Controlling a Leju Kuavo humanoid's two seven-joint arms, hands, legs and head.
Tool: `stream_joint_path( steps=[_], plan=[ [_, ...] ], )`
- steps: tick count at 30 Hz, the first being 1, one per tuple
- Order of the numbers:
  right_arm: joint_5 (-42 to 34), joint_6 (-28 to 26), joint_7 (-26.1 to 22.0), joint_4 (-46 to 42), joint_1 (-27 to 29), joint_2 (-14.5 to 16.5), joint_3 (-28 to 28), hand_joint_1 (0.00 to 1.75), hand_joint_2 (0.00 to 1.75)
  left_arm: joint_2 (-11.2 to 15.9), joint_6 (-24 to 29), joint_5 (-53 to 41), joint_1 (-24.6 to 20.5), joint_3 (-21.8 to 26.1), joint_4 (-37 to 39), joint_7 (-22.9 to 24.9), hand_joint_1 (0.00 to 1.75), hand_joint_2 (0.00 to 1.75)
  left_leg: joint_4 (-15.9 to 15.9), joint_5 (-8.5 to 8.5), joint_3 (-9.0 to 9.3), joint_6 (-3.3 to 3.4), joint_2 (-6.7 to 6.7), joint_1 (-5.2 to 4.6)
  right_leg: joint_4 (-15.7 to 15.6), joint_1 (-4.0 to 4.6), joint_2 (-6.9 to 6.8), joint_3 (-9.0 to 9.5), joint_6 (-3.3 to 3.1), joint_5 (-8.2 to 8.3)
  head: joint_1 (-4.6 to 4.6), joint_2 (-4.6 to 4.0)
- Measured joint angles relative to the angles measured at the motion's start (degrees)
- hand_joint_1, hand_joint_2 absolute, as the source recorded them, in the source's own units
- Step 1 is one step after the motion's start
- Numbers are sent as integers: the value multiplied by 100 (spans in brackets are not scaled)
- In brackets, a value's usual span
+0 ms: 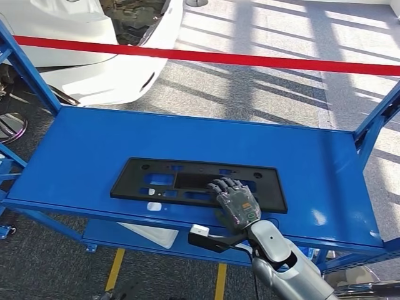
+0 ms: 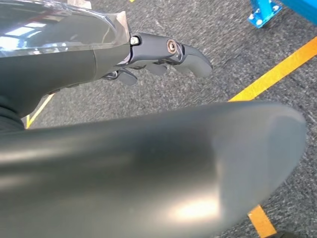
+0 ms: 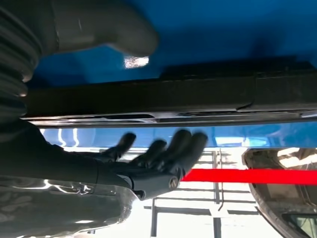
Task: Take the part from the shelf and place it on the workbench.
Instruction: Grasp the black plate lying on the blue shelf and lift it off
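On the blue shelf (image 1: 75, 156), a flat black plastic part (image 1: 155, 181) is lying centred. At its five o'clock edge, the right hand (image 1: 235, 203) is resting, fingers (image 3: 176, 148) apart. Left hand (image 2: 164, 52) is hanging, fingers loosely apart, holding nothing.

Silver arm (image 1: 287, 262), dark right hand (image 1: 234, 201), grey ribbed cover (image 3: 13, 59), thick grey thumb (image 3: 108, 29).

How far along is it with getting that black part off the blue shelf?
Early. The black part lies flat on the blue shelf, so nothing is moved yet. In hand: the right hand rests on its near edge, not clearly gripping. Left: grip, lift, carry to the workbench.
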Motion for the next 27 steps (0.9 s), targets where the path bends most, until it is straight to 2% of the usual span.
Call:
stream_joint_path(
  steps=[2,3,7,9,11,12,13,14,16,17,18,21,23,24,26,27],
  plan=[
    [-5,-10,3,1,-3,-1,-3,175,175,10,-1,0,-4,1,-1,-15,0,0,-703,306,309,18,2,0,47,18,11,-12,39,-31,4,-1],
    [-9,-18,5,1,-6,-2,-7,175,175,13,-4,0,-5,1,-1,-24,0,0,-896,360,388,35,1,-6,69,28,13,-27,62,-39,8,-1],
    [-14,-46,39,-1,-14,-11,-32,175,175,16,-20,1,20,2,0,-54,0,0,-992,376,422,137,5,-9,142,29,12,-67,146,-89,9,1],
    [-15,-52,50,-2,-17,-25,-49,175,175,19,-26,1,13,4,-1,-67,0,0,-1008,390,432,191,12,13,540,11,6,-231,209,-348,14,0],
    [-17,-55,56,-2,-3,-48,-54,175,175,17,-38,0,13,5,-2,-82,0,0,-1007,388,431,215,14,12,1302,-10,2,-569,257,-706,16,-1],
    [-18,-57,59,-2,11,-61,-54,175,175,16,-45,0,18,6,-1,-88,0,0,-1007,386,433,216,14,11,1607,-16,2,-711,270,-802,17,-1],
    [-19,-60,60,-2,22,-72,-55,175,175,16,-51,0,21,7,-1,-93,0,0,-1006,385,436,217,13,10,1726,-19,2,-767,274,-793,17,-1],
    [-19,-64,62,-4,28,-82,-58,175,175,15,-56,0,23,9,-1,-101,0,0,-1006,384,441,216,9,10,1615,-19,2,-715,270,-677,17,0],
    [-18,-68,72,-16,29,-97,-74,175,175,10,-65,0,21,11,-1,-121,0,0,-1007,375,461,209,-4,8,845,-14,2,-349,230,-282,17,0],
    [-17,-70,80,-24,28,-104,-84,175,175,7,-70,0,20,12,-2,-132,0,0,-1007,368,465,200,-12,2,461,-3,4,-169,203,-140,15,0],
    [-16,-73,87,-32,27,-109,-95,175,175,3,-77,0,21,13,-2,-142,0,0,-1007,365,463,182,-16,-3,197,10,6,-47,178,-63,14,-1],
    [-9,-90,99,-59,29,-126,-131,175,175,-11,-111,0,34,14,-2,-167,0,0,-1031,368,461,97,-17,0,44,31,15,12,111,-51,9,-1],
    [0,-121,112,-86,39,-136,-163,175,175,-18,-131,0,34,14,-2,-189,0,0,-929,255,428,49,-10,-1,-33,7,4,45,45,-9,4,-1],
    [13,-151,128,-100,50,-139,-178,175,175,-20,-140,0,34,14,-2,-202,0,0,-728,113,346,37,-8,-4,-70,-8,-4,60,18,10,0,-1],
    [69,-229,169,-125,99,-148,-203,175,175,-28,-169,0,43,15,-1,-235,0,0,-28,-251,46,20,-4,-3,-78,-4,-14,62,-1,17,-2,0],
    [126,-283,202,-141,137,-154,-218,175,175,-33,-183,0,51,16,-1,-251,0,0,298,-368,-97,8,-4,0,-75,0,-16,60,-3,16,-1,0]
  ],
)
